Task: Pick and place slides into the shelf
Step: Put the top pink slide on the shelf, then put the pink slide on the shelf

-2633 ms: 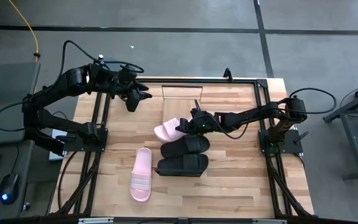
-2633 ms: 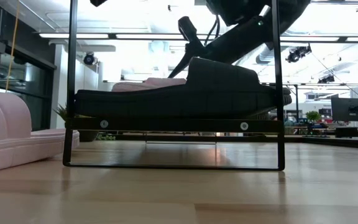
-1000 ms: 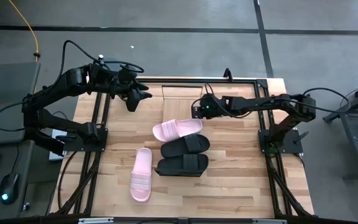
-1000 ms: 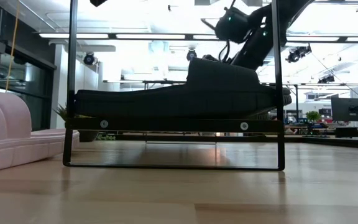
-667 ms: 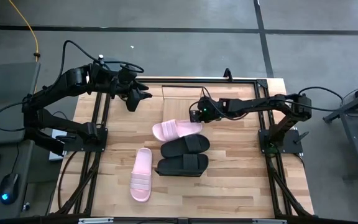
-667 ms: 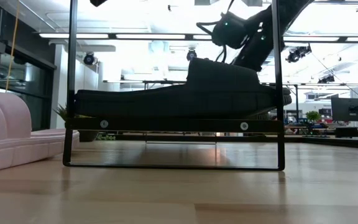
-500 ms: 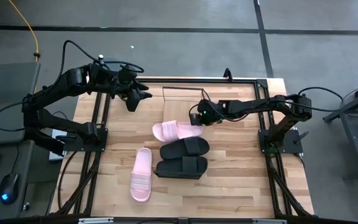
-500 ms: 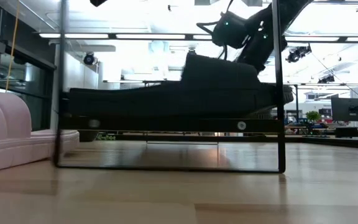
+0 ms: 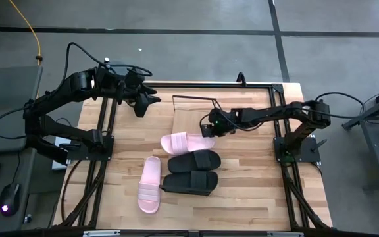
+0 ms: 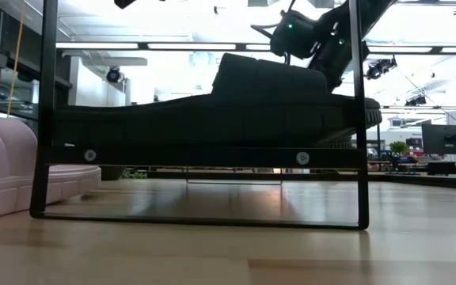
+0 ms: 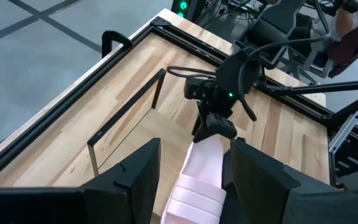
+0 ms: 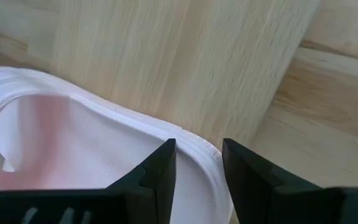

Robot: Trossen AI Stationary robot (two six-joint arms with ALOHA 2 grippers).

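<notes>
My right gripper sits at the end of the pink slide on the shelf, its fingers part open on either side of the slide's rim. That slide lies just beside 2 black slides, while the other pink slide rests well apart on the tabletop. My left gripper hovers by the table's far left edge, fingers spread.

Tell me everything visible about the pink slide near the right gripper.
The pink slide is pale, matte, with a wide ribbed strap and an open toe. It lies flat, sole down, crosswise on the shelf board, beside a black slide. The right gripper is at its heel end, one finger on each side of the rim.
</notes>
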